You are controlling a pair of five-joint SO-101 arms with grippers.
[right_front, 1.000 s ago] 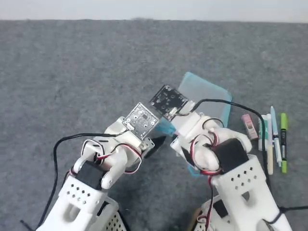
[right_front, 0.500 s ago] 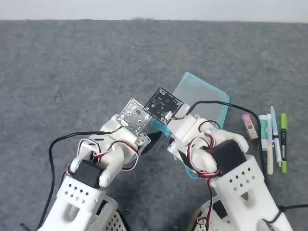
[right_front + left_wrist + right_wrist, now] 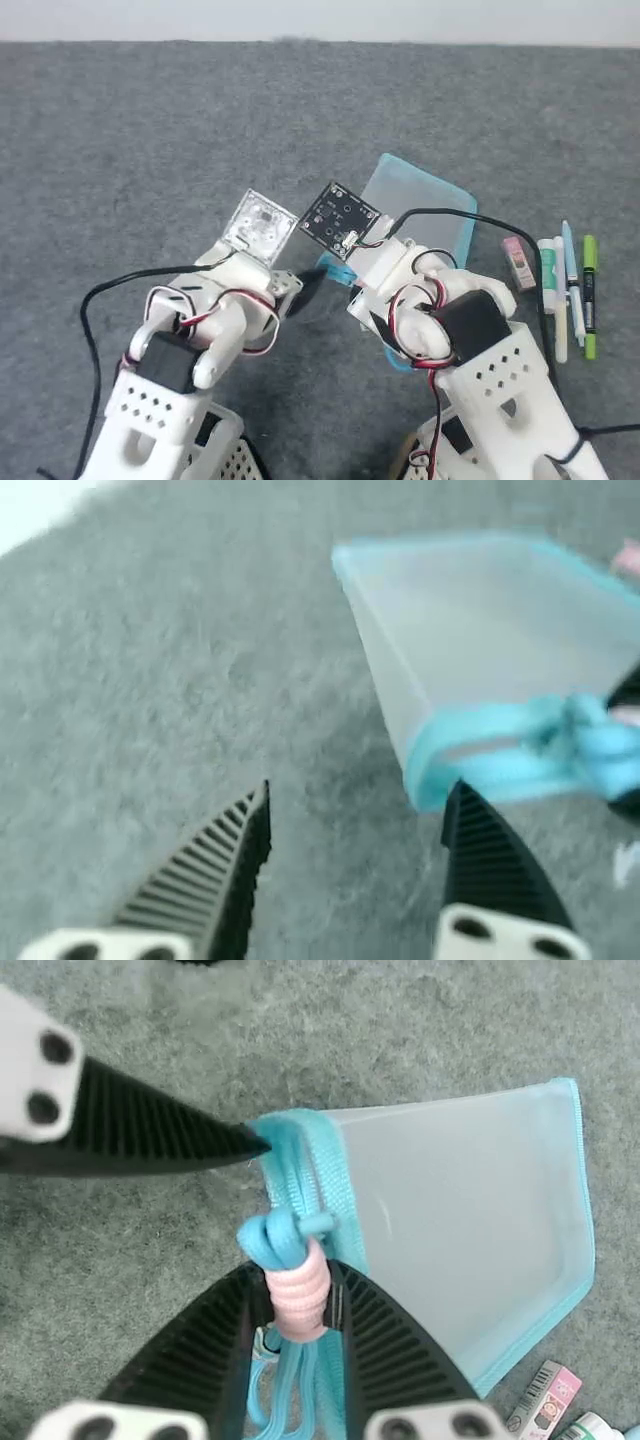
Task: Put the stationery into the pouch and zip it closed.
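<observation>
Grey felt-like table point(image 3: 150, 130). Translucent teal-edged pouch point(image 3: 425, 205). Right gripper point(image 3: 297, 1305) pinches ribbed pink zipper pull point(image 3: 298, 1295). Left gripper point(image 3: 360, 790) spread, at pouch's 8 o'clock.

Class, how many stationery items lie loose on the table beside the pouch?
5, in a row beside the pouch: a pink eraser nearest it, then a teal-capped marker, a cream pen, a pale blue pen and a green highlighter outermost. The right arm may hide others.

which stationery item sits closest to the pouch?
The short pink block: it lies right beside the pouch, while the long pens and the green highlighter lie farther out.
</observation>
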